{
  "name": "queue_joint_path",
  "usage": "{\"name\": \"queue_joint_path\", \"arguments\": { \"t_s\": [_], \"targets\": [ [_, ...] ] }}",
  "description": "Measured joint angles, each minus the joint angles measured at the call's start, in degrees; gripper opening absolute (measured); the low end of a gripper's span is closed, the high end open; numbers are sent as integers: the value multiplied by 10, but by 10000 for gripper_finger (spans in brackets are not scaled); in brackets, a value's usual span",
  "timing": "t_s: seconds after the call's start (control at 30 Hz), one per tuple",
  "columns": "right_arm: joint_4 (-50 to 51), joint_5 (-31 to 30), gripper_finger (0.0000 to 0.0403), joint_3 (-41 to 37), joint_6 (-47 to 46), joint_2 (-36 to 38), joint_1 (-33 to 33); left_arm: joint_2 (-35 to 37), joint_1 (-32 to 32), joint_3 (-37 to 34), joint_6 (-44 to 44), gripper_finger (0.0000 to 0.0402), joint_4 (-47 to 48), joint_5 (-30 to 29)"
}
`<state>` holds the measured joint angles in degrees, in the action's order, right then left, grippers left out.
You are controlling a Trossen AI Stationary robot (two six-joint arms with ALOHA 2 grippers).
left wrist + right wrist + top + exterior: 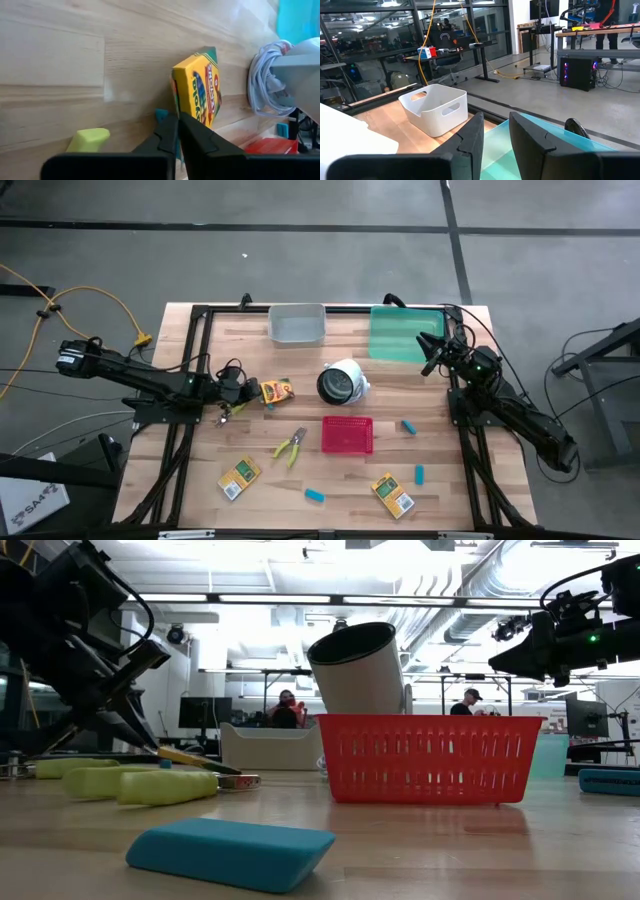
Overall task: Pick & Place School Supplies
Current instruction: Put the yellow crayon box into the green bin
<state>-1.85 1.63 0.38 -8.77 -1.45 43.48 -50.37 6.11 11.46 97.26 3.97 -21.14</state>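
Left claw (243,392), fingers pressed together and apparently empty, sits at 9 o'clock of the crayon box (277,391), just beside it.

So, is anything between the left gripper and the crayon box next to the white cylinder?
Nothing visible. The left gripper, shut, points straight at the crayon box, close up; a yellow-green handle lies off to one side, clear of that line.

1 overhead, 1 table-level (facing roomward), 2 wrist-mounted.
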Motion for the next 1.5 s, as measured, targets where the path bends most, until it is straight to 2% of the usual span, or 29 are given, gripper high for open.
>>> {"name": "queue_joint_path", "arguments": {
  "t_s": [0.87, 1.17, 1.5],
  "targets": [
    [0, 0, 85, 0, 0, 0, 0, 0, 0, 0, -33, 1, -44, 1],
    [0, 0, 85, 0, 0, 0, 0, 0, 0, 0, -85, 1, -78, 1],
    [0, 0, 85, 0, 0, 0, 0, 0, 0, 0, -205, 1, -152, 3]
  ]
}}
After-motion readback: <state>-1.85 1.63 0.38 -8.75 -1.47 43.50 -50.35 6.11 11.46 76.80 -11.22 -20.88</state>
